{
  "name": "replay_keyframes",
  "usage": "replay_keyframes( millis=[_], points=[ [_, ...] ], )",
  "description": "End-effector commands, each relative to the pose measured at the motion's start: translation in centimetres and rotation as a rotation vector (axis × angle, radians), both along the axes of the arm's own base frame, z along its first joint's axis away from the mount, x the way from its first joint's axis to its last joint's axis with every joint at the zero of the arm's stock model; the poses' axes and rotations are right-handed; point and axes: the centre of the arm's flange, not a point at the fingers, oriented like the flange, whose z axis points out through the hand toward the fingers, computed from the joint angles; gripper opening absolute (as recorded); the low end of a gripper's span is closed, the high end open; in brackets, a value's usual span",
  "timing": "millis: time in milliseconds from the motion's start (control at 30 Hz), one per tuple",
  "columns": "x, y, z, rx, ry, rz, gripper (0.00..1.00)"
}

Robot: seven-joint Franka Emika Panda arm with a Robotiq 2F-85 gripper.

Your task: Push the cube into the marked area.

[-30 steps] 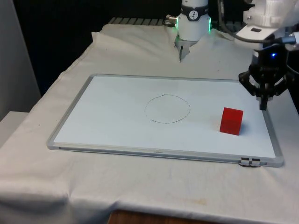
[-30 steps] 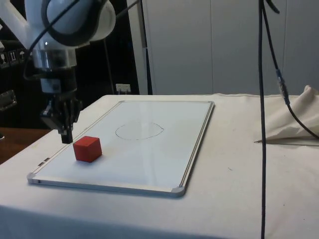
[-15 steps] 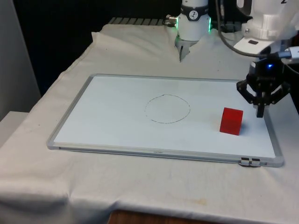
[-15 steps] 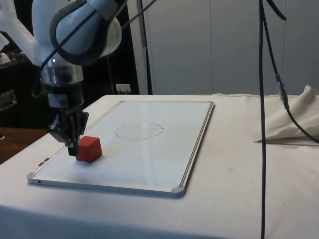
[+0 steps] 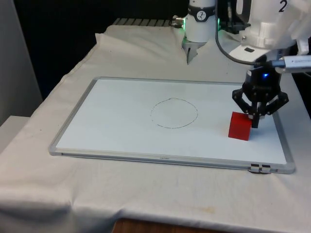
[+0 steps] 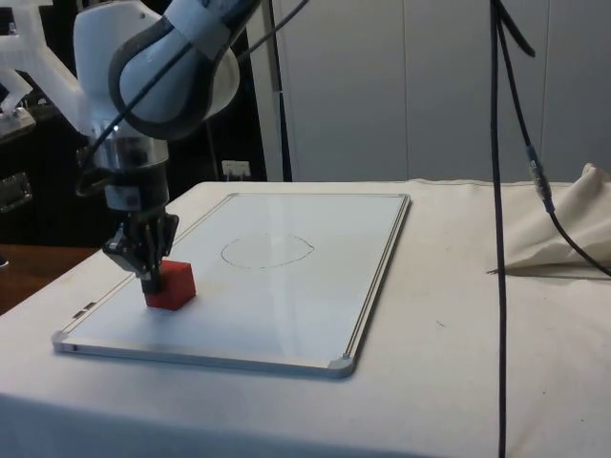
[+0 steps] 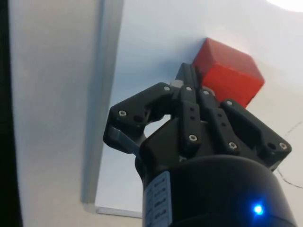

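Observation:
A red cube (image 5: 239, 127) (image 6: 176, 284) (image 7: 227, 78) sits on the whiteboard (image 5: 116, 126) (image 6: 286, 305), near the edge at the front view's right. A thin drawn circle (image 5: 174, 113) (image 6: 267, 251) marks the board's middle, well apart from the cube. My black gripper (image 5: 254, 123) (image 6: 152, 283) (image 7: 186, 75) is shut with nothing held. Its tips are down at the board, against the cube's side that faces away from the circle.
The board's metal frame (image 5: 286, 148) (image 7: 102, 94) runs just behind the gripper. A black cable (image 6: 501, 219) hangs down over the table in the side view, and a bunched fold of cloth (image 6: 563, 234) lies beyond it.
The gripper has come in from over the board's right frame, leftward in the front view and lower, up to the cube's side. The cube has not visibly shifted.

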Motion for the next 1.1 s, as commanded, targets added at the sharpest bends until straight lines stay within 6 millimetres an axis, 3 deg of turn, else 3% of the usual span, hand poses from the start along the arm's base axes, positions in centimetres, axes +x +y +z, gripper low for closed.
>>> replay_keyframes(
  millis=[0,533,1067],
  points=[
    [0.0,-0.5,0.2,-0.013,-0.009,-0.007,0.0],
    [0.3,-3.6,-0.2,-0.093,-0.008,-0.03,0.0],
    [1.3,-4.4,-0.3,-0.158,-0.012,-0.087,0.0]
  ],
)
